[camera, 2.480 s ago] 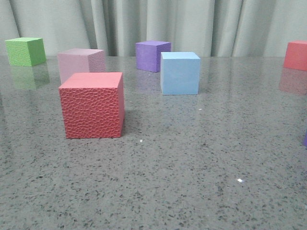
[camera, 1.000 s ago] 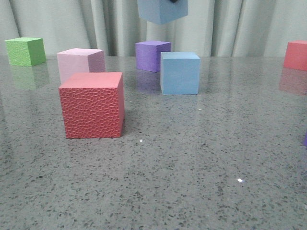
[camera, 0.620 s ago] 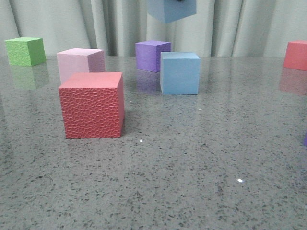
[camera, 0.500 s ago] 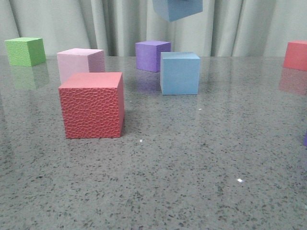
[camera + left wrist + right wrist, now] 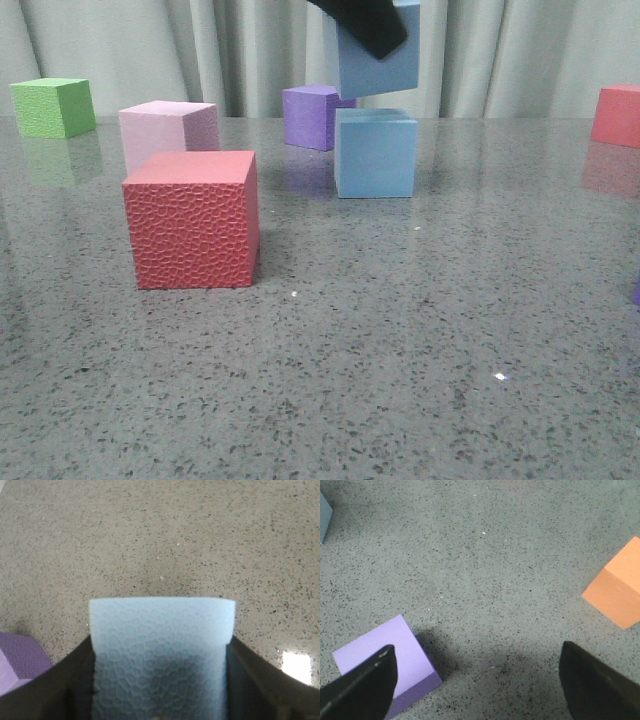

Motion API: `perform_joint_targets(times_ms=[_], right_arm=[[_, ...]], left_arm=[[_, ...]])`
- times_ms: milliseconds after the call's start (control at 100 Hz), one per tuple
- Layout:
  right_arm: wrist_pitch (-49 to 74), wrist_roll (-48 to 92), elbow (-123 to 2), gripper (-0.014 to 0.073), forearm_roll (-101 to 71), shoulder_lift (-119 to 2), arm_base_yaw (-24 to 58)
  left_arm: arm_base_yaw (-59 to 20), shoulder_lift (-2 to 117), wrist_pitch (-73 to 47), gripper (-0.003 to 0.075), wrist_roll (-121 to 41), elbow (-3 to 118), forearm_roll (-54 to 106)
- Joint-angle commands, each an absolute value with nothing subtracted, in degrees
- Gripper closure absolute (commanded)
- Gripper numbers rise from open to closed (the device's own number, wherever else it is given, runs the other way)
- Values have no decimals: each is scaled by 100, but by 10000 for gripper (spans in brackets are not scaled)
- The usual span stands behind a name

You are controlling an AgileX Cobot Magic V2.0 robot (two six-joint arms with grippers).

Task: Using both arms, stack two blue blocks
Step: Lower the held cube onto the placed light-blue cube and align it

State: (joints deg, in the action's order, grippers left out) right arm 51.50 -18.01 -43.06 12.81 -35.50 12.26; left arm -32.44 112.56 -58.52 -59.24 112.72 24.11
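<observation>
One blue block (image 5: pixel 375 153) rests on the grey table (image 5: pixel 400 330) at mid-back. My left gripper (image 5: pixel 360 22), a black shape at the top edge, is shut on the second blue block (image 5: pixel 388 62) and holds it just above the resting one, with a small gap between them. In the left wrist view the held block (image 5: pixel 162 630) fills the space between the dark fingers of the left gripper (image 5: pixel 160 652). My right gripper (image 5: pixel 476 652) is open and empty above bare table; it does not show in the front view.
A red textured cube (image 5: pixel 190 220) stands front left, with a pink cube (image 5: pixel 165 130) and a green cube (image 5: pixel 52 106) behind it. A purple cube (image 5: pixel 315 115) sits behind the blue blocks, and a red cube (image 5: pixel 617 115) far right. A lilac cube (image 5: pixel 380 665) and an orange cube (image 5: pixel 620 582) lie under the right gripper.
The held blue block has come down from the top edge and shifted right, to just over the resting blue block. The black left gripper has come into the front view.
</observation>
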Motion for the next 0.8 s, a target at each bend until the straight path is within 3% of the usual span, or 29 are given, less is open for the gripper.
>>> perform_joint_targets(times_ms=[0, 790], right_arm=[[4788, -1769, -4440, -53, 1412, -3560, 1192], [4789, -1769, -4440, -53, 1407, -3560, 1192]], left_arm=[[-3285, 10947, -5659, 678, -6046, 11461, 2684], [-3285, 11028, -5535, 678, -6518, 11461, 2722]])
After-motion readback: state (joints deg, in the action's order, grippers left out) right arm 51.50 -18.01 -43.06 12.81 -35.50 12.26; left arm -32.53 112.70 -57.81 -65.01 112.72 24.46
